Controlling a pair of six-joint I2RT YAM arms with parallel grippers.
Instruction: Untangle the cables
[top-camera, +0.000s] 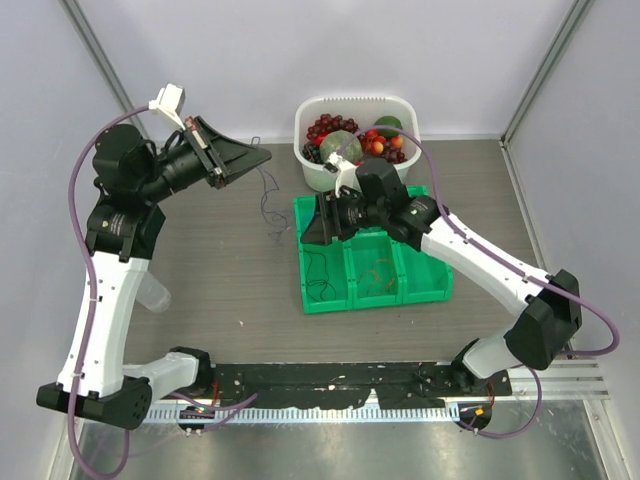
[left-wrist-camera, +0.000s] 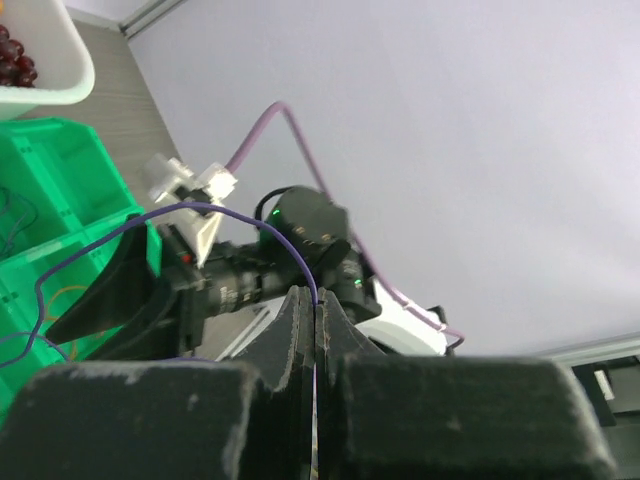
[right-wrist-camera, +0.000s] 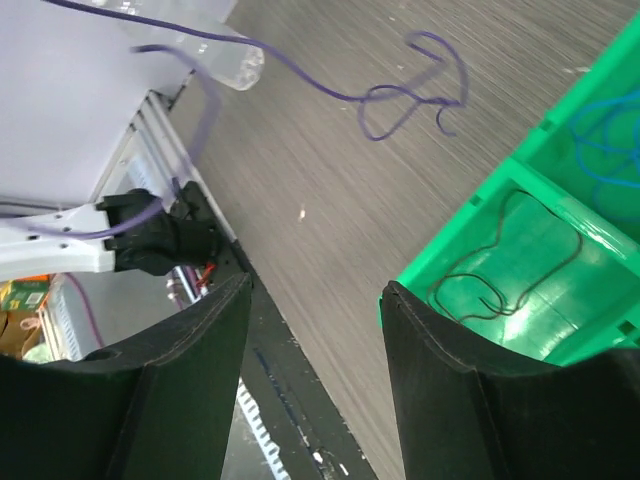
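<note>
My left gripper (top-camera: 266, 157) is raised above the table and shut on a thin purple cable (top-camera: 268, 205), which hangs down to the wood surface in a loose curl. In the left wrist view the purple cable (left-wrist-camera: 120, 225) runs straight into the closed jaws (left-wrist-camera: 316, 297). My right gripper (top-camera: 304, 230) stands open with nothing between its fingers (right-wrist-camera: 315, 290), at the left edge of the green bin (top-camera: 375, 303). A black cable (right-wrist-camera: 500, 270) lies in the bin's left compartment, an orange one (top-camera: 378, 272) in the middle, and a blue one (right-wrist-camera: 608, 135) in another compartment.
A white basket (top-camera: 305, 150) of fruit stands behind the green bin. A clear plastic cup (top-camera: 152, 293) lies beside the left arm. The black rail (top-camera: 330, 385) with the arm bases runs along the near edge.
</note>
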